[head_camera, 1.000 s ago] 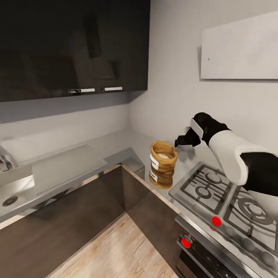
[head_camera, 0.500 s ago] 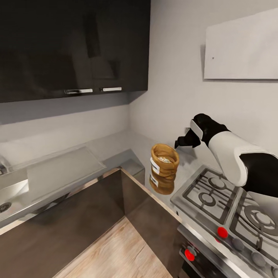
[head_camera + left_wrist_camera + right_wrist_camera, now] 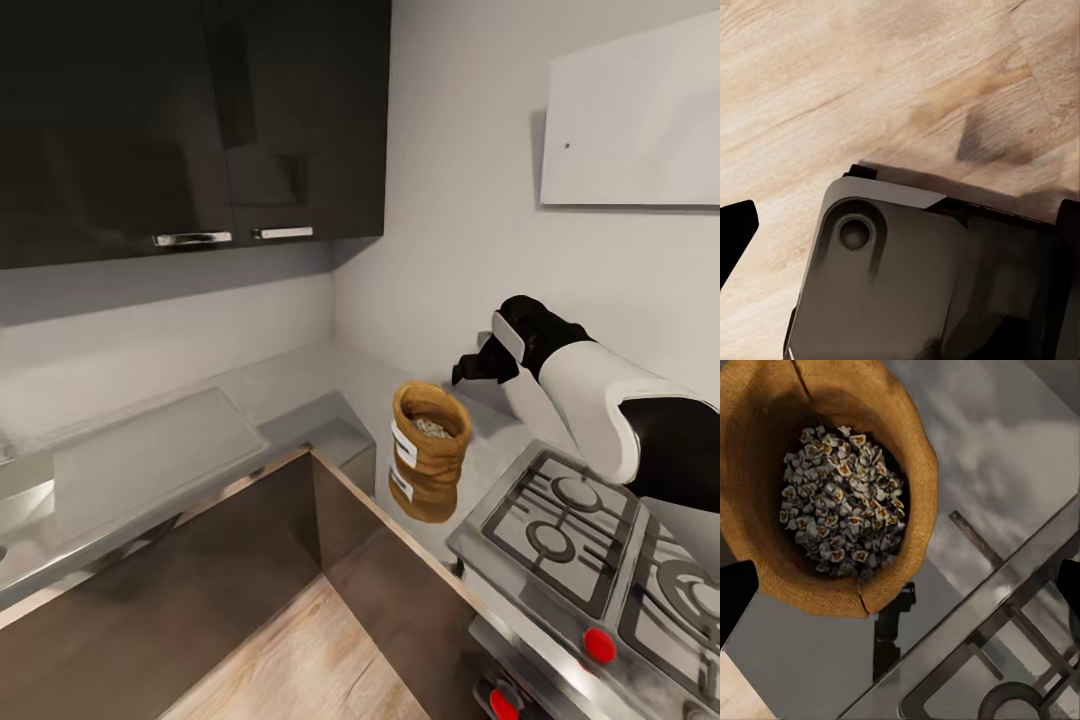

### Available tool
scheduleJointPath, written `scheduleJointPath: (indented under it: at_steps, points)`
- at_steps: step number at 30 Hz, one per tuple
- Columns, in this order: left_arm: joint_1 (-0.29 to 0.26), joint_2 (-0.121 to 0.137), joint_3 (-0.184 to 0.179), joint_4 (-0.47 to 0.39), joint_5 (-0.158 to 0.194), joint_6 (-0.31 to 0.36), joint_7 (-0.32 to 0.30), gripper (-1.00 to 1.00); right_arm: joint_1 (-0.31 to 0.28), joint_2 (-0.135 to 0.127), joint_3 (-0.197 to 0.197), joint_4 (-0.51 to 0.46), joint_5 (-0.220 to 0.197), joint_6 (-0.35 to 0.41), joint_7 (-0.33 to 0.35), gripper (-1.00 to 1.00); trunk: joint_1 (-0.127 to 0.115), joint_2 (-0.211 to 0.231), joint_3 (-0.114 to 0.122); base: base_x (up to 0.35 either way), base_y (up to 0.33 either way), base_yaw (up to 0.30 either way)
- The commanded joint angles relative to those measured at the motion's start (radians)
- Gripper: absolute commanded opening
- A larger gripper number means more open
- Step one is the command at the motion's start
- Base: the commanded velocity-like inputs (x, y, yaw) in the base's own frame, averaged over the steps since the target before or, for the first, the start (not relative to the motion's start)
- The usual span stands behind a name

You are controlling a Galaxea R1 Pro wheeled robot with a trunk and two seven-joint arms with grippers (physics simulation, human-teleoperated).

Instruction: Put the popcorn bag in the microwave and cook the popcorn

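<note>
The popcorn bag (image 3: 430,452), tan-brown with a white striped label, stands upright and open on the grey countertop (image 3: 300,380) near its front edge. The right wrist view looks straight down into the popcorn bag (image 3: 832,487), which holds pale kernels. My right gripper (image 3: 478,366) hovers just above and behind the bag, apart from it. In the right wrist view, my right gripper (image 3: 900,585) is open, with its dark fingertips (image 3: 733,596) at the frame's two sides. My left gripper (image 3: 900,225) hangs open over the wood floor and my base. The microwave is out of view.
A gas hob (image 3: 575,520) with red knobs (image 3: 600,645) lies right of the bag, and its grate (image 3: 1020,660) shows close by in the right wrist view. Dark wall cabinets (image 3: 190,120) hang over the counter's left run. A white panel (image 3: 630,130) is on the right wall.
The head view has moved closer to the counter corner, so the sink slid out at the left and the hob shifted right. My right gripper stays open above the bag.
</note>
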Motion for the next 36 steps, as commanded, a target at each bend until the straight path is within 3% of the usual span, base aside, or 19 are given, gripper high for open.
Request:
scheduleJointPath:
  at_steps: [1, 36]
  points:
    - [0.0, 0.0, -0.001, 0.001, 0.007, -0.003, -0.001, 1.0, -0.001, 0.0, 0.007, -0.002, 0.001, 0.004, 0.007, 1.0, 0.001, -0.002, -0.002, 0.098, 0.0, 0.0]
    - [0.0, -0.001, -0.006, 0.002, 0.003, -0.003, -0.002, 1.0, 0.014, -0.002, 0.008, -0.002, 0.002, 0.004, 0.005, 1.0, 0.001, -0.002, -0.002, 0.094, 0.0, 0.0]
